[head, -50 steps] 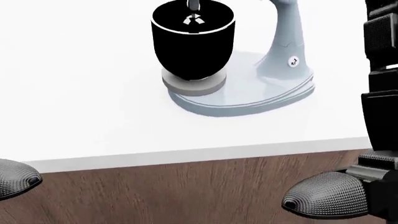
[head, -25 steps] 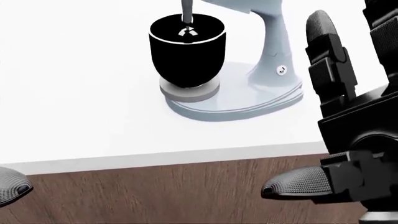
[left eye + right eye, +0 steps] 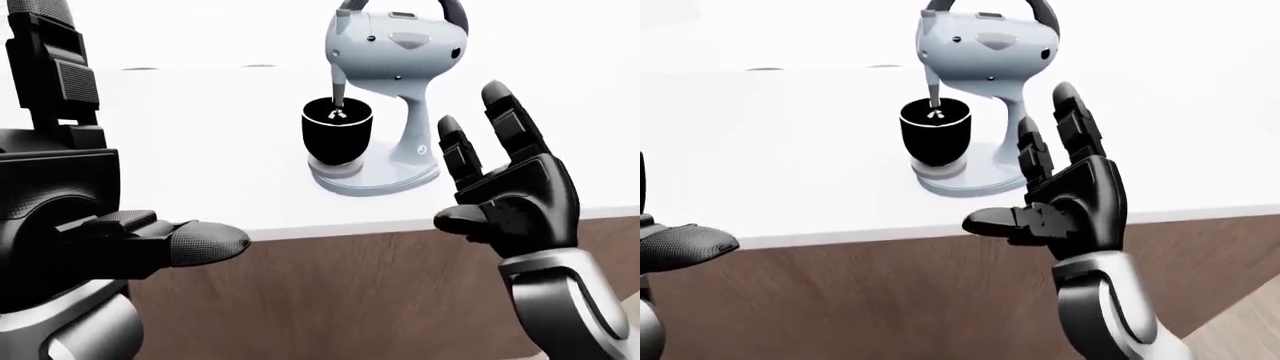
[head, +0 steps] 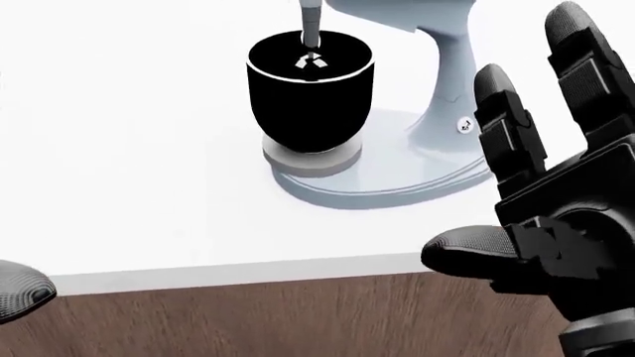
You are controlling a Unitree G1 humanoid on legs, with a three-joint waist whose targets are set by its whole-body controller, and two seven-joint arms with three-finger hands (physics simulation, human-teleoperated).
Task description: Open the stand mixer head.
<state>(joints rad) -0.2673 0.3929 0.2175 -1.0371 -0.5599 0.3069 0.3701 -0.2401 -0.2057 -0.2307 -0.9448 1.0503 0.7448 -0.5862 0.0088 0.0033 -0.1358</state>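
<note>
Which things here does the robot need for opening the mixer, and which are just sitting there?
Needed: pale blue stand mixer; raised, open right robot hand.

Just there: black mixing bowl under the mixer head; white countertop; open left robot hand.

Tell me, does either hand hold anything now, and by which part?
Nothing is held. The right hand is raised with fingers open, short of the stand mixer; the left hand is open too and touches nothing.

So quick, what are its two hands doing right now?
Left hand: open, holding nothing.
Right hand: open, fingers spread, holding nothing, short of the stand mixer.
</note>
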